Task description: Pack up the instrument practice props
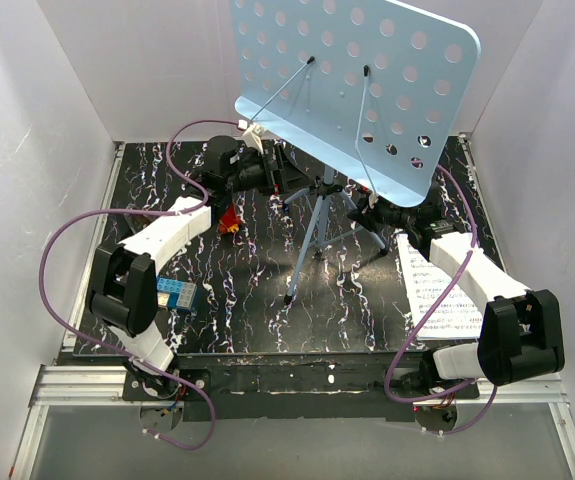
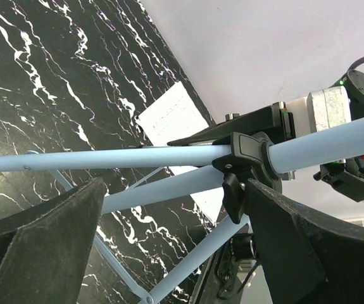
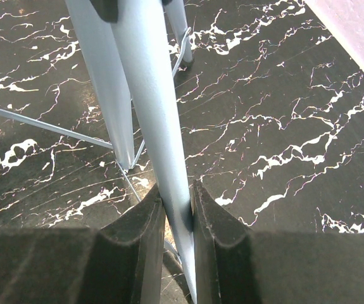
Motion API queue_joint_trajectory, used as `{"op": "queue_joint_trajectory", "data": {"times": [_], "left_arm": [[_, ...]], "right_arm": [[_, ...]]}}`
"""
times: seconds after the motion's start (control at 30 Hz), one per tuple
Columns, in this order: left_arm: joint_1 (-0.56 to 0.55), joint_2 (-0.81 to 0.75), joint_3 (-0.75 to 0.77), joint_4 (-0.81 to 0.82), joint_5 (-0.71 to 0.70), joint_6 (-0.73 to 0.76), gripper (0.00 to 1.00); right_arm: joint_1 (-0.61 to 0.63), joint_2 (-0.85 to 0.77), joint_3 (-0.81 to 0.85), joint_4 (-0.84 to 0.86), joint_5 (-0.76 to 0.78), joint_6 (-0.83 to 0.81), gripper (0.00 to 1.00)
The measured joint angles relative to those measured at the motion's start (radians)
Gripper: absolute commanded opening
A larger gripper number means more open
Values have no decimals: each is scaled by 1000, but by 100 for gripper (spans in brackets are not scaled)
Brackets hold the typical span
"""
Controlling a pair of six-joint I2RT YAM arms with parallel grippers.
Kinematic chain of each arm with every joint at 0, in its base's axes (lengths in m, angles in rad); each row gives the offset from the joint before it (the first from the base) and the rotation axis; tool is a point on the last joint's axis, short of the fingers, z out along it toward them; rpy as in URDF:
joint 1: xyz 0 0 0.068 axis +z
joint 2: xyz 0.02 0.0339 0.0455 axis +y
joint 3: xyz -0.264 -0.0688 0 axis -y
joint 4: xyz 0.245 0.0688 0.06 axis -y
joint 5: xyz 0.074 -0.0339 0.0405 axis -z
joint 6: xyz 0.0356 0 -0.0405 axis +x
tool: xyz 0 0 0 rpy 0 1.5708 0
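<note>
The light-blue music stand stands upright at the back of the table, its perforated desk plate point(image 1: 367, 90) above the tripod legs point(image 1: 307, 240). My right gripper point(image 3: 176, 209) is shut on one of the stand's light-blue tubes point(image 3: 147, 95), which is pinched between both pads. My left gripper point(image 2: 176, 190) is open wide beside the stand. The stand's thin tubes point(image 2: 106, 157) and a black clamp knob point(image 2: 235, 190) cross the gap between its fingers point(image 2: 36, 247). White sheet-music pages point(image 1: 437, 290) lie flat on the right, partly under my right arm.
A blue block point(image 1: 175, 293) lies by my left arm, and a small red object point(image 1: 231, 222) sits left of the tripod. White walls close in the black marbled table point(image 1: 257, 320) at the back and on both sides.
</note>
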State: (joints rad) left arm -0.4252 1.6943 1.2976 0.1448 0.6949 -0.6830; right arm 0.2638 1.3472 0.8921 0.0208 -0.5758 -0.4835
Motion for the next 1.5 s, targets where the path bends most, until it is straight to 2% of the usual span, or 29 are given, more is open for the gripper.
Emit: {"op": "queue_joint_trajectory", "data": {"times": [0.53,0.8,0.93,1.27,1.5], "left_arm": [[-10,26,5,-10,-72,-33,93],[-11,37,-60,-32,-91,-21,92],[-11,34,-85,-31,-70,10,92],[-11,-53,-100,53,93,93,91],[-12,-62,-88,52,56,104,91]], "right_arm": [[0,0,0,0,0,-2,1],[0,0,0,0,0,-2,1],[0,0,0,0,1,-2,1],[0,0,0,0,0,-2,1],[0,0,0,0,1,-3,1]]}}
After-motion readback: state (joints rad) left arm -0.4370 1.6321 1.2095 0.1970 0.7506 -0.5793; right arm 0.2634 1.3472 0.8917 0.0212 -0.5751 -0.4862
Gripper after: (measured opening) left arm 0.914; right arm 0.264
